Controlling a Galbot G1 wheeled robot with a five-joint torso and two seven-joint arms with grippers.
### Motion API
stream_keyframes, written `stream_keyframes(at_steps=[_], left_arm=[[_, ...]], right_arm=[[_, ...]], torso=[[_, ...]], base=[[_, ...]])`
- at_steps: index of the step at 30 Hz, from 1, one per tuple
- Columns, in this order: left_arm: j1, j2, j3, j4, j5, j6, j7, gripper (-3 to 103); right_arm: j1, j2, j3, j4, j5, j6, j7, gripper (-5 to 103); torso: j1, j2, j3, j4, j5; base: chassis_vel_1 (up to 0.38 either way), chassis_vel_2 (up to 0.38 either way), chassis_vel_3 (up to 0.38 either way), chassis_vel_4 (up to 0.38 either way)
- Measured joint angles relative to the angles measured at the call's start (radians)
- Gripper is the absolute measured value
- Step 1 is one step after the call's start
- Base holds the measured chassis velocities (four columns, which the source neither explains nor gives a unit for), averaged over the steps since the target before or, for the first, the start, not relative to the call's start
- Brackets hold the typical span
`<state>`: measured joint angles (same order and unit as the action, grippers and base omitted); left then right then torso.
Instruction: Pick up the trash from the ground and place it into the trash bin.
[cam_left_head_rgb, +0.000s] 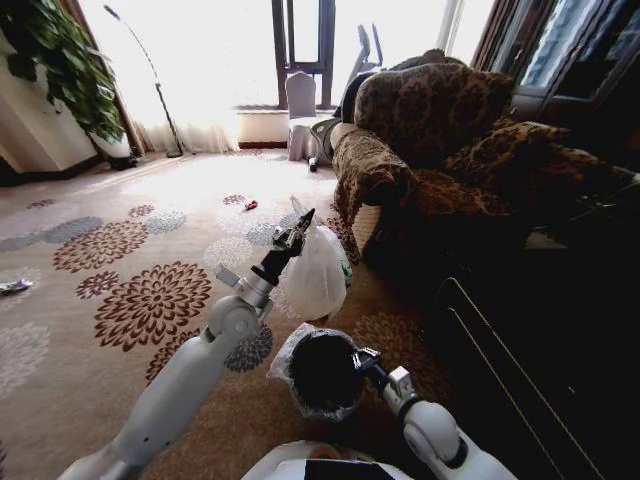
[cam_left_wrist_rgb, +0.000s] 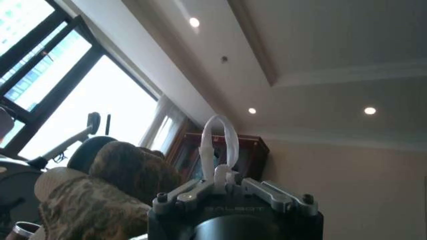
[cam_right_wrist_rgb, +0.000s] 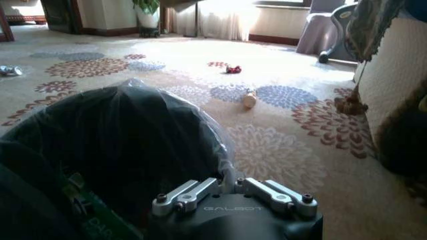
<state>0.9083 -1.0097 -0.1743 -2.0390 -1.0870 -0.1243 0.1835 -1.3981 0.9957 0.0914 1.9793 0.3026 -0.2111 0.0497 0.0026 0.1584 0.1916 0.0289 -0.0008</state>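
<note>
From my head camera, my left gripper (cam_left_head_rgb: 296, 232) is raised above the carpet (cam_left_head_rgb: 120, 250), its fingers pinched together on the knotted top of a white plastic bag (cam_left_head_rgb: 316, 272). The bag hangs full and rounded, glossy and crinkled, just beyond the trash bin (cam_left_head_rgb: 325, 372). The bin is a small round black bucket lined with wrinkled translucent plastic, sitting close in front of me. My right gripper (cam_left_head_rgb: 362, 362) is clamped on the bin's rim. A small red scrap (cam_left_head_rgb: 250, 205) lies farther out on the floral carpet, and a patterned brown sofa (cam_left_head_rgb: 430, 140) stands to the right, near the bag.

From my left wrist camera, a thin white loop of the bag's handle (cam_left_wrist_rgb: 223, 145) sticks up from between my closed fingers, against the ceiling.

From my right wrist camera, the bin's dark liner (cam_right_wrist_rgb: 113, 145) bulges just beside my gripper. A small bottle (cam_right_wrist_rgb: 249, 99) lies on the carpet beyond it, the red scrap (cam_right_wrist_rgb: 233, 69) farther off.
</note>
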Motion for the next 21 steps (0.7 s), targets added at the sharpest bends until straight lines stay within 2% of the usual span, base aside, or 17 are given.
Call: stream_keyframes(at_steps=[3,5,10,12,14,16,19,21], left_arm=[[0.015,0.02,-0.014,-0.006,0.0,0.0,0.001,0],[0.025,0.03,-0.027,-0.009,0.0,0.0,0.001,0],[0.047,0.041,-0.058,-0.02,0.0,0.0,0.002,0],[0.07,0.045,-0.084,-0.029,0.0,-0.001,0.002,0],[0.08,0.048,-0.097,-0.035,-0.001,-0.001,0.002,0],[0.106,0.058,-0.126,-0.053,-0.01,0.0,0.002,0],[0.122,0.067,-0.144,-0.07,-0.022,0.002,0.002,0],[0.14,0.076,-0.155,-0.088,-0.028,0.006,0.002,0]], right_arm=[[0.047,0.01,-0.019,-0.039,0.009,0.004,0.002,2],[0.087,0.015,-0.033,-0.068,0.016,0.004,0.009,2],[0.174,0.023,-0.074,-0.129,0.041,0.004,0.023,2],[0.239,0.033,-0.112,-0.179,0.055,0.004,0.036,2],[0.271,0.038,-0.13,-0.206,0.061,0.005,0.043,2],[0.345,0.049,-0.18,-0.269,0.086,0.004,0.051,2],[0.398,0.058,-0.216,-0.311,0.125,-0.003,0.078,2],[0.459,0.062,-0.257,-0.343,0.201,-0.037,0.127,2]], torso=[[0.0,0.0,0.0,0.0003,0.0017],[0.0,0.0,0.0,0.0003,-0.0003],[0.0,0.0,0.0,-0.0002,0.0016],[0.0,0.0,0.0,0.0002,-0.0004],[0.0,0.0,0.0,0.0007,-0.0004],[0.0,0.0,0.0,0.0012,0.0004],[0.0,0.0,0.0,0.0007,0.0005],[0.0,0.0,0.0,-0.0003,0.0017]], base=[[0.327,0.301,-0.317,-0.268],[0.302,0.292,-0.318,-0.301],[0.312,0.331,-0.336,-0.322],[0.281,0.302,-0.256,-0.298],[0.254,0.25,-0.218,-0.277],[0.208,0.143,-0.1,-0.153],[0.042,0.071,-0.007,-0.047],[-0.058,-0.043,0.045,0.054]])
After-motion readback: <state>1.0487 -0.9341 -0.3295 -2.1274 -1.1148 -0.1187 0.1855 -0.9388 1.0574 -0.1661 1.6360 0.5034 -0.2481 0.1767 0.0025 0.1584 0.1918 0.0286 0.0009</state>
